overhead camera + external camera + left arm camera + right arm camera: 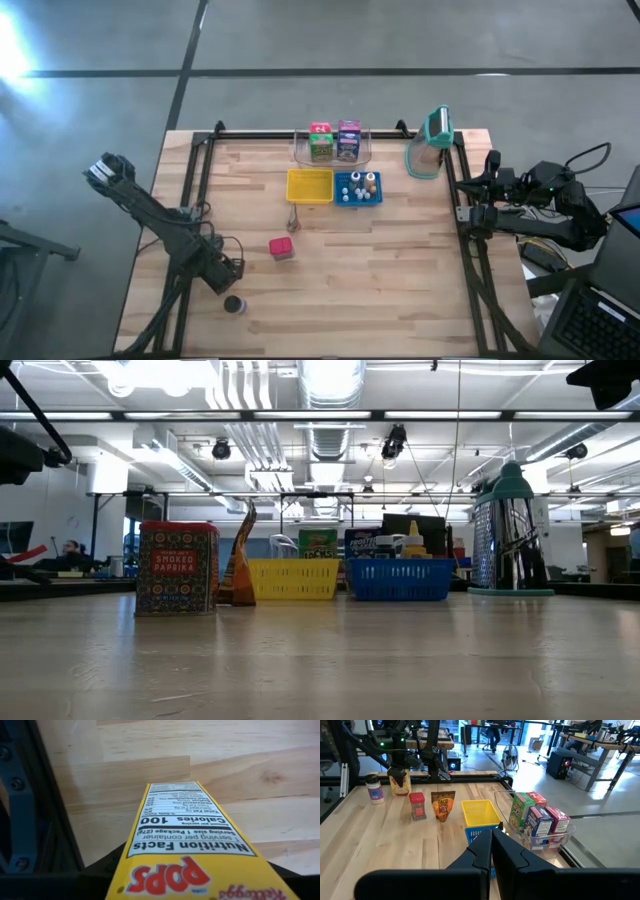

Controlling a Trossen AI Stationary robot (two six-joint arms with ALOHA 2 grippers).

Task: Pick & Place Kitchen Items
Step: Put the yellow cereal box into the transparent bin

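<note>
My left gripper (225,272) stands near the table's near-left corner, shut on a yellow "Pops" carton (192,845). The right wrist view shows that carton (400,784) below the left gripper (397,772). A small jar with a dark lid (234,304) stands on the table just nearer than it. A red paprika tin (281,248) and an orange taco-mix packet (442,805) stand upright toward the middle. Several cartons (333,142) sit in a clear bin. My right gripper (491,845) is shut, holding nothing, by the table's right edge. My left gripper pinches the yellow carton between its two fingers, whose dark tips (102,870) show on either side of the carton's upper end (150,880). It comes from above, pointing down. The carton hangs upright below it, lengthwise along the fingers. Whether its lower end (400,792) touches the table I cannot tell.
A yellow basket (309,186) and a blue basket (358,188) holding small bottles sit side by side at the far middle. The metal grater with the teal handle (432,143) stands at the far right. Black frame rails (195,180) run along both sides. Bare wood (380,290) lies near the centre.
</note>
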